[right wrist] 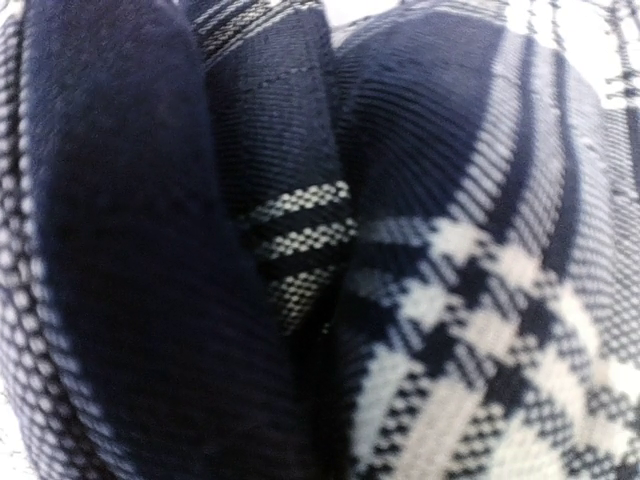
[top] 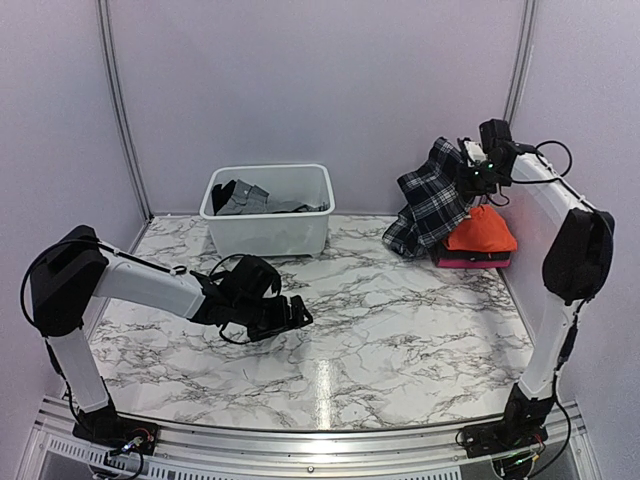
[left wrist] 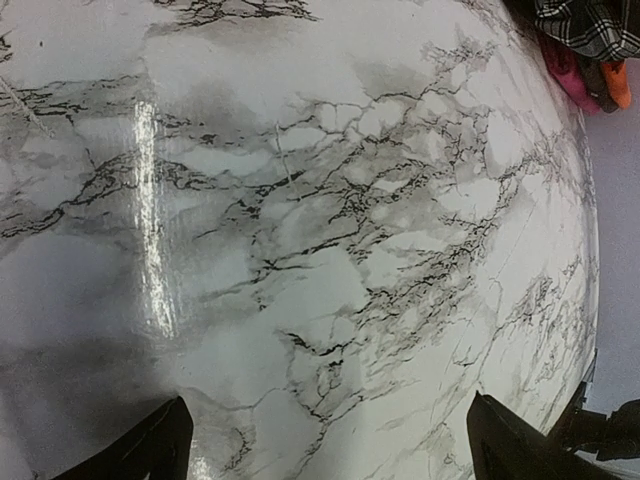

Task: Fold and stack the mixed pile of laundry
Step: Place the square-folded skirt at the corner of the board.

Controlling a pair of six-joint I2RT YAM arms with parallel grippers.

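We have the plaid skirt (top: pixel 430 205) lifted off the table (top: pixel 400 330), hanging in the air well to the right of the white tub (top: pixel 268 235) from the right gripper (top: pixel 472 176). The jaws are buried in cloth (that wrist's view shows nothing but plaid weave), so we cannot see the gap. Because the skirt's whole weight hangs from them, we judge them closed on a bunched edge.

Just under the skirt, farther right of the tub, the orange T-shirt (top: pixel 482 232) sits on a pink folded piece (top: pixel 470 260). A dark grey cloth (top: pixel 245 198) lies inside the tub. The left gripper (top: pixel 288 315) hovers low in front of the tub, its jaws spread wide, with only bare marble between the fingertips (left wrist: pixel 140 450).

We read this as the end of the skirt step: it is being put onto the stack. Next we need to carry it right, over the orange and pink stack, and release it there. The left gripper should stay idle while the right one lays the skirt on the stack.
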